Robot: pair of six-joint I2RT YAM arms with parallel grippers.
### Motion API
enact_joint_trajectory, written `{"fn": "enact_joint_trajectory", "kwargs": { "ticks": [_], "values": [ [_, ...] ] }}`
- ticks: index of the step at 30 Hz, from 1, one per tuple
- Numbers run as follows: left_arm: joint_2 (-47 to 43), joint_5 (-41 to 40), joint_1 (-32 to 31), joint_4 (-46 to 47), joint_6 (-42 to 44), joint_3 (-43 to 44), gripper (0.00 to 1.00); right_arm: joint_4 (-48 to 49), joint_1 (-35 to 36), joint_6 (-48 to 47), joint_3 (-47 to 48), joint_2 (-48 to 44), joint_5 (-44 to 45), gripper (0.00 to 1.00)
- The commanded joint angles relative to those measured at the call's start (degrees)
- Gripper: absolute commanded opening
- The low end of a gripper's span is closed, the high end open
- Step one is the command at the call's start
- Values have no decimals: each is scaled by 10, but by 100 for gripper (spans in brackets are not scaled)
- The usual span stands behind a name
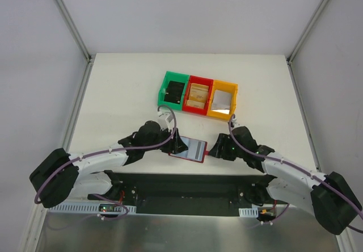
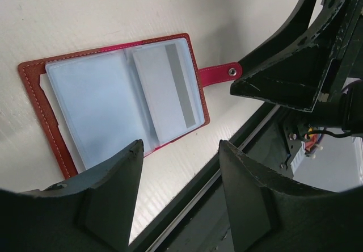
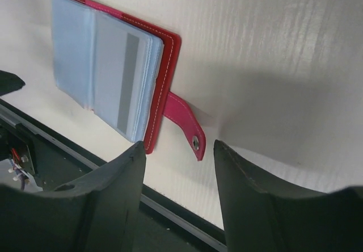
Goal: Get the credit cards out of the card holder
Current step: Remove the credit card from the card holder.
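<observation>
From above, the card holder [image 1: 190,148] is lying open on the table [image 1: 125,93], at 3 o'clock from the left pincer [image 1: 177,144] and 9 o'clock from the right pincer [image 1: 212,150]. In the left wrist view, the left pincer [image 2: 178,147] is standing apart, gripping nothing, with the card holder [image 2: 122,99] lying beyond it at 11 o'clock. In the right wrist view, the right pincer [image 3: 177,147] is gaping too, the strap tab [image 3: 184,124] sitting just beyond its gap at 12 o'clock.
</observation>
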Motion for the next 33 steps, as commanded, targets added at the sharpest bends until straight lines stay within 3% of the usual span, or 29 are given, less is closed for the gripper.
{"fn": "enact_joint_trajectory", "kwargs": {
  "ticks": [1,11,18,24,33],
  "values": [
    [4,6,-9,37,-9,7,54,60,-1,26,-7,21,-13,51],
    [2,-3,-13,40,-10,2,54,78,-1,24,6,72,-21,30],
    [28,14,-14,42,-8,15,54,0,0,-25,43,47,0,0],
    [55,30,-15,26,-4,39,54,-107,4,-92,106,15,21,0],
    [97,29,-18,10,-4,84,54,-129,9,-112,129,22,6,0]
  ]
}}
